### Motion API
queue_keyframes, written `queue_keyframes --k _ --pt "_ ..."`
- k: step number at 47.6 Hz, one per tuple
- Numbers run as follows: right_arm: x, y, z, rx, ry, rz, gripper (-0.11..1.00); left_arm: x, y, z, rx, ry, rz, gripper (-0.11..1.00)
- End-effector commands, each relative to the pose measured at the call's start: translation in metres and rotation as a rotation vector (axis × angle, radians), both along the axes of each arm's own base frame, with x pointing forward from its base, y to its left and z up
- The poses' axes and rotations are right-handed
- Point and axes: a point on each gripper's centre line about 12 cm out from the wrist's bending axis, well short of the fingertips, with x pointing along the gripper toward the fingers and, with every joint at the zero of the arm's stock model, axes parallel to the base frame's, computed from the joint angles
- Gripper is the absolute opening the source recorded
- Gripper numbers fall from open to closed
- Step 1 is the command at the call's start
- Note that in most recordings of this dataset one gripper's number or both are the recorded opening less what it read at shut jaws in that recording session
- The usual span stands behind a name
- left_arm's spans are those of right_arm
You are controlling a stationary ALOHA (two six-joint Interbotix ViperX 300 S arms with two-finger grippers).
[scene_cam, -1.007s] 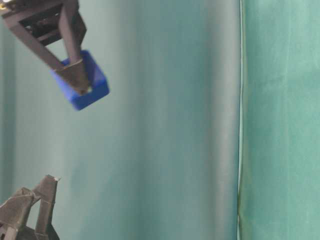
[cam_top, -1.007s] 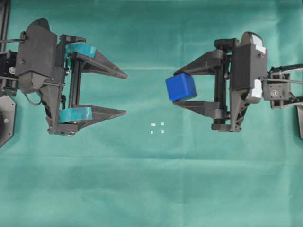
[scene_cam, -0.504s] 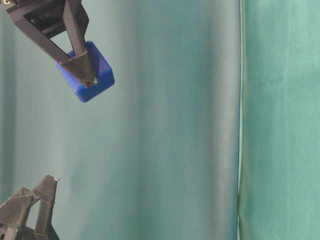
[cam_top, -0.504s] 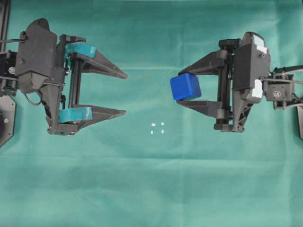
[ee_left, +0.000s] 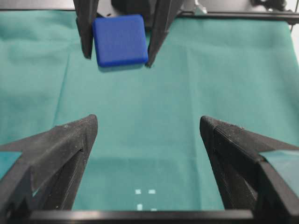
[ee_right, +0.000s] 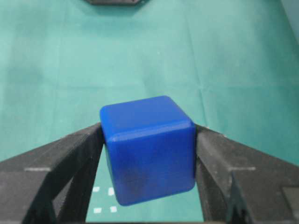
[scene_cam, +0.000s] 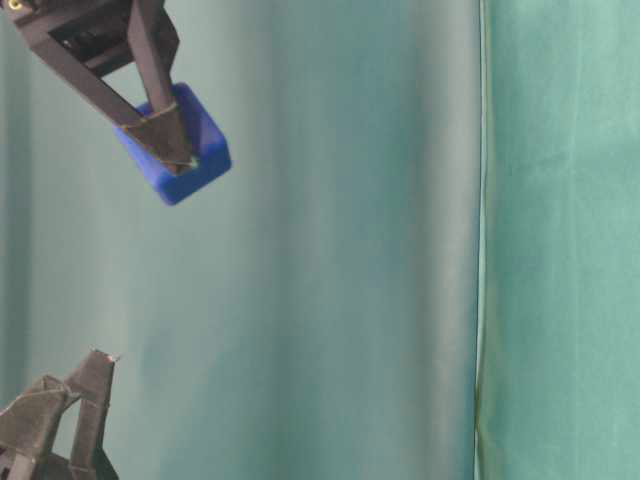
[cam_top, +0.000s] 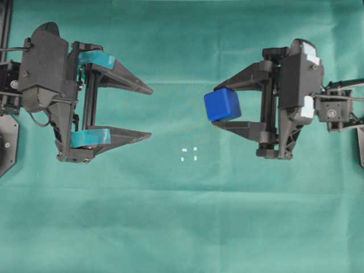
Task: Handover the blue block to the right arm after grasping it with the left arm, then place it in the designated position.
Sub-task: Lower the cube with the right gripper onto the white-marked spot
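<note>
Right gripper slanting down, clamping blue block.

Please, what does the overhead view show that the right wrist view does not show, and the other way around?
Only the overhead view shows the left pincer, open and empty, with teal bands, and the whole right pincer beside it. It also shows that the blue block is not above the white marks.

Only the right wrist view shows a faint dark smudge on the near face of the block, and both fingers pressing its sides.

Both show the block held in the right pincer, the four marks and the green cloth.
</note>
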Motion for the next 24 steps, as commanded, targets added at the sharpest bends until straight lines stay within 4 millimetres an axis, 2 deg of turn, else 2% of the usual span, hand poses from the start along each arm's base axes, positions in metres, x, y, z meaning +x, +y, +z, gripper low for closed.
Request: queue_keyframes --k 1,24 --pt "0.006 0.001 0.006 0.010 -0.017 0.000 0.62 0.001 0.000 0.013 -0.002 -0.035 0.002 1.00" --pt "0.038 0.012 -0.055 0.060 0.069 0.046 0.61 0.001 0.000 0.013 0.001 -0.035 0.001 1.00"
